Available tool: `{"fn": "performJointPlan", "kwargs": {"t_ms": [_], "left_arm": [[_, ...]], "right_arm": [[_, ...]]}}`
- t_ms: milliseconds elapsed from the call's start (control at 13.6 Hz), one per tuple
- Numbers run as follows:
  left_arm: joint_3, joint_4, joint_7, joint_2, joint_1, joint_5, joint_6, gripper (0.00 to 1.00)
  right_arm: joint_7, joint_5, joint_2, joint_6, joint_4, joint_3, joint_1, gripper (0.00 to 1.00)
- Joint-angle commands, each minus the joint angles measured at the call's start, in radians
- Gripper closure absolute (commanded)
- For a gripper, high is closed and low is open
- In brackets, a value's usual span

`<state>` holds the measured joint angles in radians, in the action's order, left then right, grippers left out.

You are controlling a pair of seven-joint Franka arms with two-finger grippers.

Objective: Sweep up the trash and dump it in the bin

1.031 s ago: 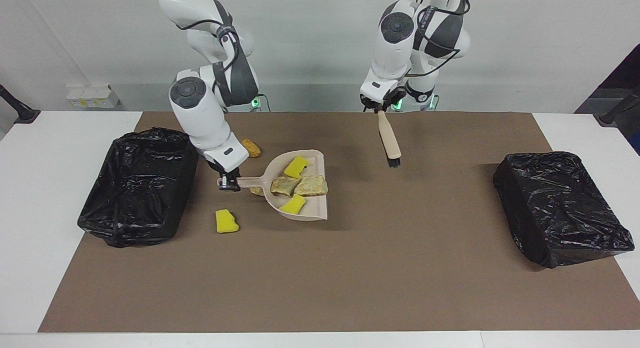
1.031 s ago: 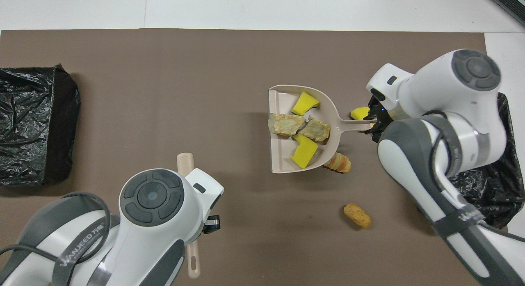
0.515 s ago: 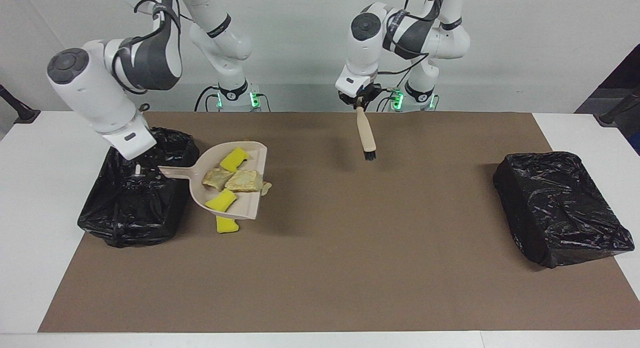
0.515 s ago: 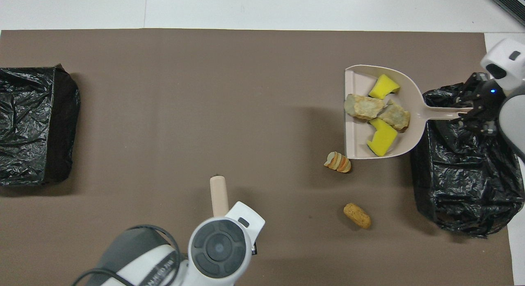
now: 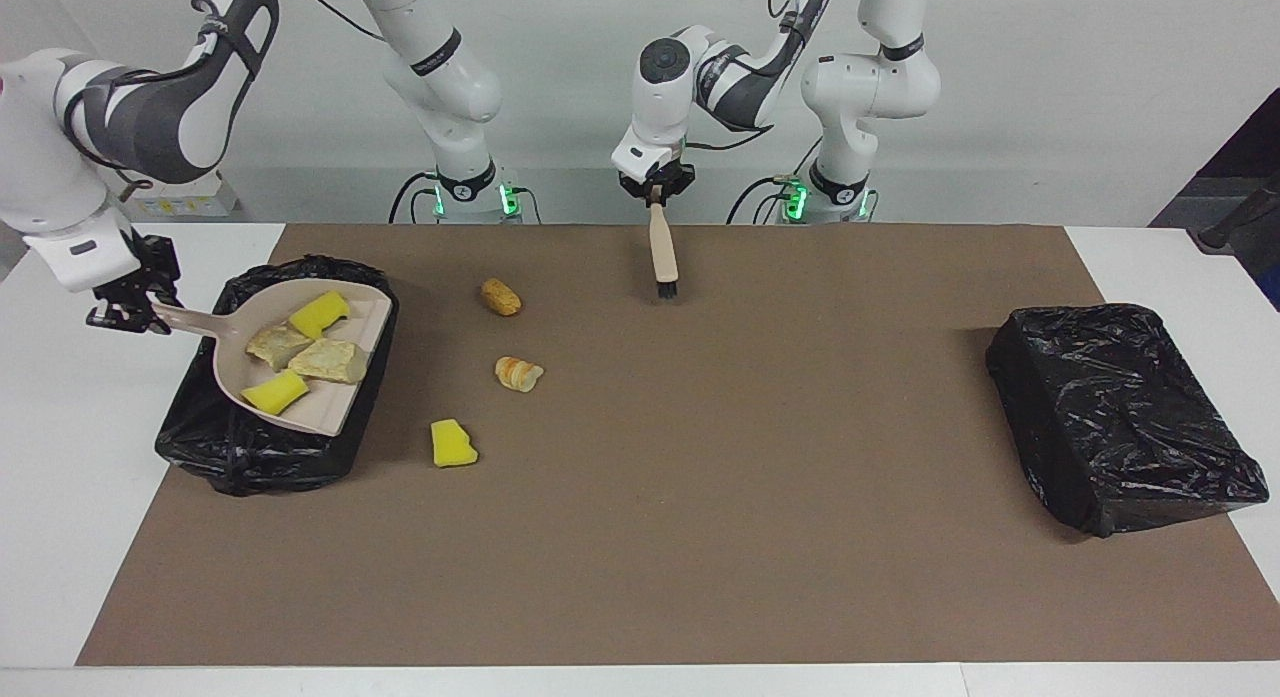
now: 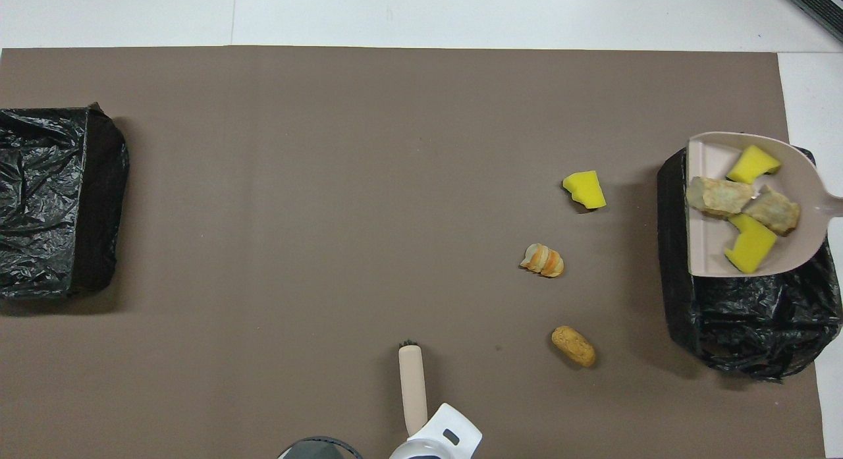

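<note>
My right gripper (image 5: 130, 309) is shut on the handle of the beige dustpan (image 5: 322, 405) and holds it, roughly level, over the open black bin (image 5: 260, 457) at the right arm's end. In the pan lie two yellow sponge chunks (image 5: 320, 313) and two tan lumps (image 5: 328, 361). The pan (image 6: 708, 162) and bin (image 6: 744, 321) also show in the overhead view. On the mat lie a yellow sponge (image 5: 453, 444), a sliced bread piece (image 5: 519, 374) and a brown roll (image 5: 501, 296). My left gripper (image 5: 656, 192) is shut on the beige brush (image 5: 661, 257), which hangs bristles down over the mat's edge nearest the robots.
A second black-bagged bin (image 5: 1120, 417) stands at the left arm's end of the table. A brown mat (image 5: 700, 497) covers most of the table. In the overhead view the loose sponge (image 6: 585, 189), bread piece (image 6: 543, 260) and roll (image 6: 573, 346) lie beside the open bin.
My right arm lifted the loaded dustpan off the mat and carried it over the black bin. My left arm drew the brush back toward the robots and toward the right arm's end.
</note>
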<state>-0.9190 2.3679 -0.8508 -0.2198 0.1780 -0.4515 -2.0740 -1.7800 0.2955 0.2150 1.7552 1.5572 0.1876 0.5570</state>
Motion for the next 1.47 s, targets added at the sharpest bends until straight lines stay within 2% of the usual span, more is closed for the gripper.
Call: {"fn": "performJointPlan", "kwargs": {"t_ms": [0, 221, 294, 368, 515, 589, 662, 810, 1031, 1178, 1399], "left_arm": [[0.006, 0.043, 0.041, 0.022, 0.0, -0.038, -0.078, 1.0], [0.008, 0.051, 0.055, 0.027, -0.002, -0.042, -0.092, 0.99], [0.008, 0.05, 0.058, 0.033, -0.006, -0.042, -0.09, 0.85], [0.009, 0.048, 0.062, 0.037, -0.009, -0.042, -0.089, 0.58], [0.014, 0.044, 0.07, 0.037, -0.014, -0.041, -0.083, 0.11], [0.02, 0.037, 0.088, 0.034, -0.02, -0.038, -0.081, 0.0], [0.032, 0.031, 0.123, 0.025, -0.025, -0.026, -0.075, 0.0], [0.131, -0.013, 0.194, 0.022, -0.034, 0.023, -0.019, 0.0], [0.296, -0.107, 0.263, 0.02, -0.032, 0.218, 0.093, 0.0], [0.455, -0.188, 0.387, 0.019, -0.026, 0.249, 0.141, 0.0], [0.662, -0.33, 0.637, 0.028, -0.025, 0.364, 0.234, 0.0]], "right_arm": [[0.016, 0.199, -0.048, 0.038, 0.065, 0.009, -0.008, 1.0], [0.144, 0.414, -0.13, 0.081, 0.206, 0.013, -0.025, 1.0], [0.215, 0.501, -0.153, 0.078, 0.246, 0.015, -0.057, 1.0], [0.247, 0.552, -0.158, 0.064, 0.256, 0.013, -0.083, 1.0], [0.214, 0.621, -0.155, 0.008, 0.236, 0.013, -0.088, 1.0], [0.17, 0.626, -0.157, -0.009, 0.209, 0.015, -0.08, 1.0], [0.11, 0.625, -0.157, -0.01, 0.183, 0.01, -0.074, 1.0], [0.039, 0.603, -0.158, -0.013, 0.144, 0.01, -0.056, 1.0], [0.05, 0.458, -0.158, -0.013, 0.138, 0.009, -0.054, 1.0], [0.082, 0.346, -0.157, -0.01, 0.132, 0.012, -0.063, 1.0], [0.256, 0.223, -0.146, -0.01, 0.113, 0.021, -0.1, 1.0]]}}
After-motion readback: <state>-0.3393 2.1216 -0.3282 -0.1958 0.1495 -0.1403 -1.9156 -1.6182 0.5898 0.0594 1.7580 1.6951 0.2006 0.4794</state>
